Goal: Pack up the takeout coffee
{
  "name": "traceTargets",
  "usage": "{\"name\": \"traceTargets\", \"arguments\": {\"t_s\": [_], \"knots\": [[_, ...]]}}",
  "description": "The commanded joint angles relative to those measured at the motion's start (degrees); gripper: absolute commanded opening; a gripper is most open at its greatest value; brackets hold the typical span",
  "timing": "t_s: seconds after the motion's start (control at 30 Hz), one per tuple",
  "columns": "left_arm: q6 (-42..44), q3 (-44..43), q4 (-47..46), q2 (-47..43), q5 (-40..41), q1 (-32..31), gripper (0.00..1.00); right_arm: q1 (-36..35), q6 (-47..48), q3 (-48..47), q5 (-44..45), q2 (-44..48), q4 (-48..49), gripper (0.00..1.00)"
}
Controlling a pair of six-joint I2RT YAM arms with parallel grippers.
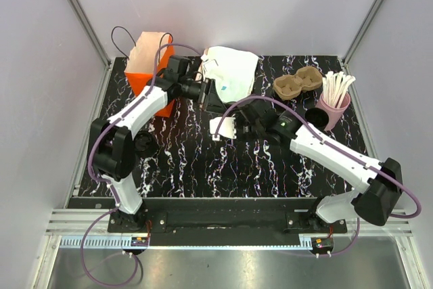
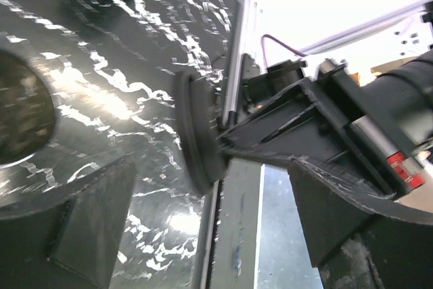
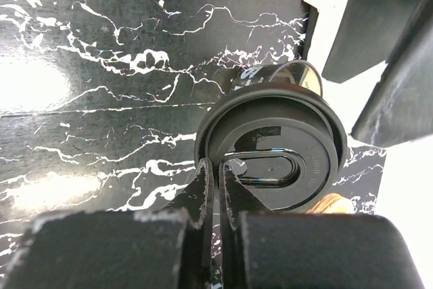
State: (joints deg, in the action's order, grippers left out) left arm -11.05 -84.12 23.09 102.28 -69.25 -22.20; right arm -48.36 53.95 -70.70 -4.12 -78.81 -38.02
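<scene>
The black marbled table (image 1: 203, 167) carries both arms. The left gripper (image 1: 208, 94) hangs toward 11 o'clock with its fingers spread wide and nothing between them, while near the centre the right gripper (image 3: 216, 167) has its fingers drawn narrow, pinching the rim of a black lid (image 3: 304, 140). The takeout coffee (image 1: 314, 114) stands upright near the table's centre, well away from the pink cup (image 1: 336, 116), at that cup's 9 o'clock.
</scene>
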Motion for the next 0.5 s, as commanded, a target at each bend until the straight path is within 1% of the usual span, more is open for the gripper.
{"name": "traceTargets", "arguments": {"t_s": [0.0, 0.07, 0.1, 0.17, 0.2, 0.27, 0.33, 0.47], "knots": [[7.0, -5.35, 5.46, -0.76, 2.98, 1.98, 0.99, 0.28, -1.75, -5.32, -0.36, 1.81, -3.37, 0.0], [9.19, -5.53, 6.78, -2.08, 6.05, 2.24, 0.99, 1.24, -1.83, -7.26, -0.36, 0.94, -4.69, 0.0], [9.9, -5.27, 6.88, -2.69, 7.02, 2.42, 0.99, 2.82, -2.01, -8.13, -0.8, 0.41, -5.04, 0.0], [12.09, -3.52, 6.88, -4.79, 9.92, 2.42, 0.99, 5.63, -2.97, -11.56, -4.21, -1.35, -6.53, 0.0], [12.71, -2.81, 6.79, -5.5, 10.36, 2.42, 0.99, 8.43, -3.33, -12.87, -5.71, -2.13, -7.15, 0.0], [13.59, 0.17, 5.4, -7.87, 12.38, 2.42, 0.99, 10.64, -4.03, -16.92, -9.23, -4.24, -9.35, 0.0], [14.65, 3.33, 4.34, -9.81, 15.44, 2.42, 0.99, 12.66, -3.86, -20.08, -10.38, -6.44, -11.1, 0.0], [18.16, 7.55, 1.96, -15.42, 20.46, 2.42, 0.99, 14.34, -3.33, -24.57, -10.91, -11.27, -14.18, 0.0]]}}
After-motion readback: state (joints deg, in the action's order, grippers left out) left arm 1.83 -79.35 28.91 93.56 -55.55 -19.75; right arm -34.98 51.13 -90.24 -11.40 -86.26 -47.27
